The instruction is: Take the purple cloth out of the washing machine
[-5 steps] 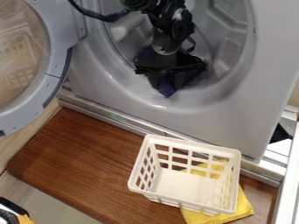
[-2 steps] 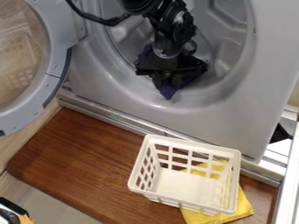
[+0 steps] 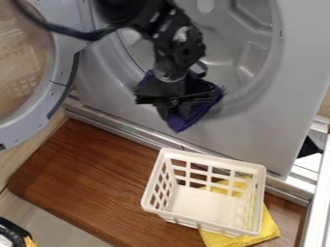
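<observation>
1. Jaws: narrow, closed on the purple cloth. Gripper is at the washer's mouth, low side. Bunched fabric spreads to both sides of it; a pointed end hangs below.
2. Cloth: in front of the opening's lower rim, tip over the washer's front. Looks nearly out, if not wholly. Contact with the rim: can't tell.
3. Arm: comes in from the top, between door and drum. A cable runs off it to the upper left.
4. Door: swung open, left side of the view.
5. Below: white basket on the brown board, partly over a yellow cloth.
6. Risks, my judgement: a shallow pinch could let the bunch slip and drop on the board or back into the drum. A loose fold could catch on the rim if pulled too low. A swing left could bring arm or cable against the door. A low carry could drag the hanging tip over the basket and nudge it.
7. Count: one gripper, one arm, one cable, two cloths (one purple, one yellow), one washer, one door, one basket, one board.
</observation>
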